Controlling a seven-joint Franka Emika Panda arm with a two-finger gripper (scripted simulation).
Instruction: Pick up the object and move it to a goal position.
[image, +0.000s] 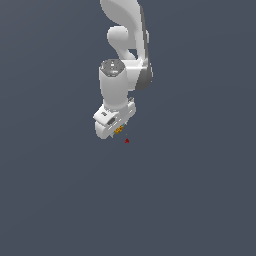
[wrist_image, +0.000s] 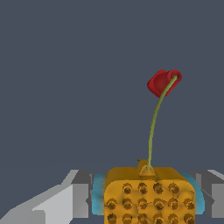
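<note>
The object is a small orange-yellow block (wrist_image: 148, 194) with a grid of studs and teal edges. A thin green stem rises from it to a red tip (wrist_image: 164, 82). In the wrist view it sits between my grey fingers (wrist_image: 81, 199), which press against both of its sides. In the exterior view my white gripper (image: 119, 131) hangs from the arm, and the block (image: 119, 130) shows as a tiny orange spot under it. The red tip (image: 127, 141) shows just below and toward the exterior view's right.
The white arm (image: 125, 50) comes down from the top of the exterior view. Around it there is only a plain dark grey-blue background.
</note>
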